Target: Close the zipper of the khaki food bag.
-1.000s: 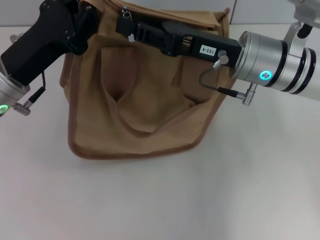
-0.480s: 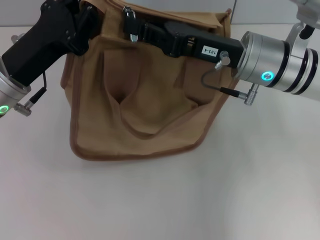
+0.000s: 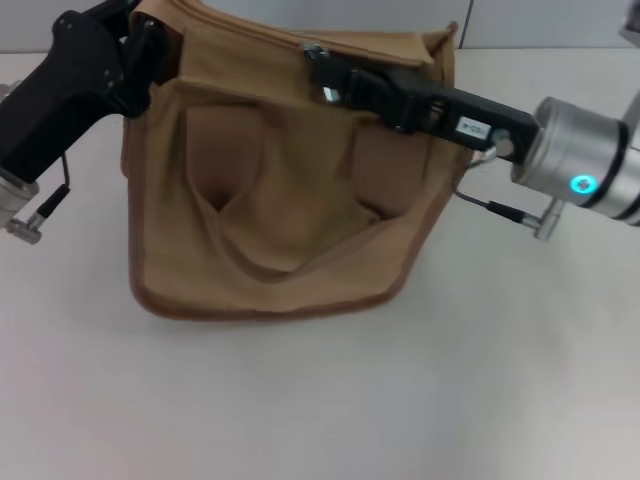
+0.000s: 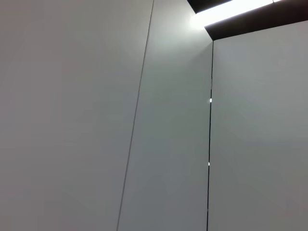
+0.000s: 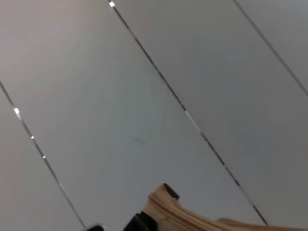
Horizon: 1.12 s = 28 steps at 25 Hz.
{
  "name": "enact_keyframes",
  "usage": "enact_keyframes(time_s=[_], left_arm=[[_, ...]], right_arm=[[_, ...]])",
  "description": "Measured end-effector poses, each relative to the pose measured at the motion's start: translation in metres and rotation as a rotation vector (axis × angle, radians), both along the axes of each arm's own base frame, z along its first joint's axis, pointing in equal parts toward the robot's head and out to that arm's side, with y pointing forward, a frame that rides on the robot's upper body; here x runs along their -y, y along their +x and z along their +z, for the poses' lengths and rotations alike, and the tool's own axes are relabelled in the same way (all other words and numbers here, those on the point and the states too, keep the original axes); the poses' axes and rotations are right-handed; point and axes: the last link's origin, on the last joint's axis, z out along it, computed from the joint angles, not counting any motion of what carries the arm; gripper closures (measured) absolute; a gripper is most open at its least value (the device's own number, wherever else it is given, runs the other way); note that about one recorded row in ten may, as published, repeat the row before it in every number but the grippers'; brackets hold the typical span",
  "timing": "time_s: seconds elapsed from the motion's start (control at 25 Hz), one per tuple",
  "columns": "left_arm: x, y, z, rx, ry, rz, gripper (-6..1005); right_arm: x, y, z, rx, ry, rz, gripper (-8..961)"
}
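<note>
A khaki food bag [image 3: 280, 190] stands on a plain white table [image 3: 330, 400], seen from the head camera looking down on its front face. The bag is boxy tan canvas with darker brown trim along its lower edge, and 2 wide fabric handle straps hang slack down the front, meeting in a loose fold near the middle. Nothing of the bag's inside shows. The zipper [image 3: 318, 58] runs along the top edge, with its small silver metal pull visible near the middle of that edge, right at the tip of the right gripper [image 3: 322, 68]. The right arm reaches in from the right, lying across the bag's upper right front, and its black gripper seems pinched on the pull, though the contact is too small to confirm. The left gripper [image 3: 145, 40] comes in from the left and sits against the bag's top left corner; it is clamped on the fabric. The left wrist view shows pale wall panels and a bright ceiling light. The right wrist view shows panels and a sliver of tan bag edge [image 5: 173, 208].
</note>
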Motion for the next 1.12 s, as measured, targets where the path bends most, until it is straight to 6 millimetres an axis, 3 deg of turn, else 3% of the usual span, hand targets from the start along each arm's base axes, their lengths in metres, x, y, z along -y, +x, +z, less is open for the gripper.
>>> enact_keyframes(time_s=[0.44, 1.04, 1.12], left_arm=[[0.001, -0.005, 0.003, 0.002, 0.015, 0.023, 969], [0.0, -0.008, 0.0, -0.004, 0.015, 0.052, 968], [0.0, -0.009, 0.0, -0.004, 0.015, 0.056, 967]], right_arm=[[0.02, 0.055, 0.028, -0.03, 0.08, -0.162, 950], [0.045, 0.071, 0.042, -0.029, 0.263, -0.064, 821], [0.045, 0.072, 0.043, -0.031, 0.267, -0.067, 731]])
